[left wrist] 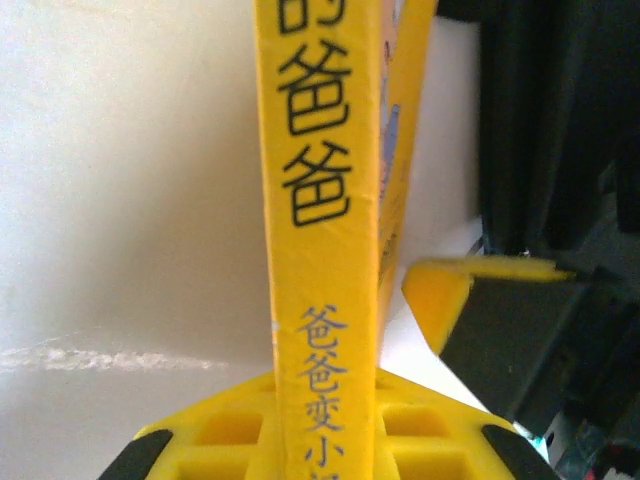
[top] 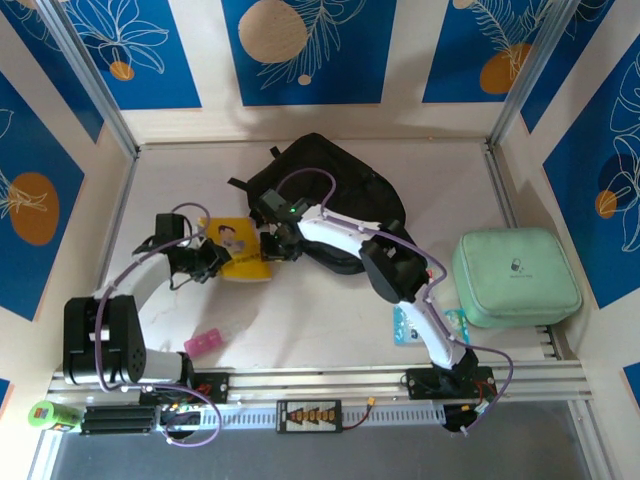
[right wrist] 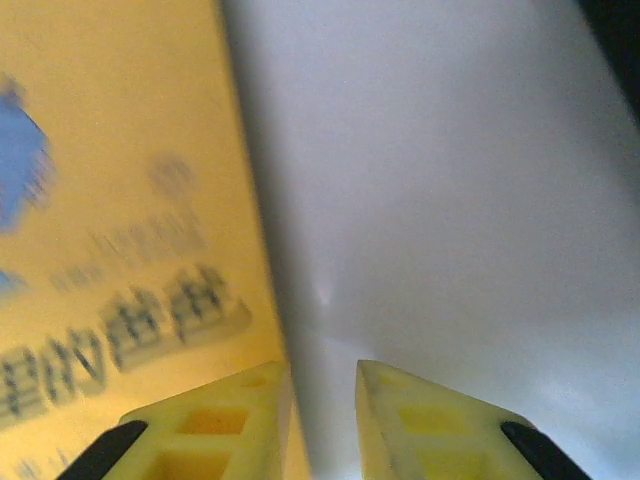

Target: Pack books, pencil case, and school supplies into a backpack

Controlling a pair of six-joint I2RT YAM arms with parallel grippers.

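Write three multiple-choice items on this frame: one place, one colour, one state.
1. The mint-green rectangular zip case lies where from the large black fabric backpack? A left B right C inside
2. The thin flat book between the arms is: A yellow B red C white
3. The left hand is: A wide open, empty B shut on the book's spine C resting on the case
Key: B, it lies rightward in the top view; A, yellow cover and spine; B, spine clamped between its fingers.
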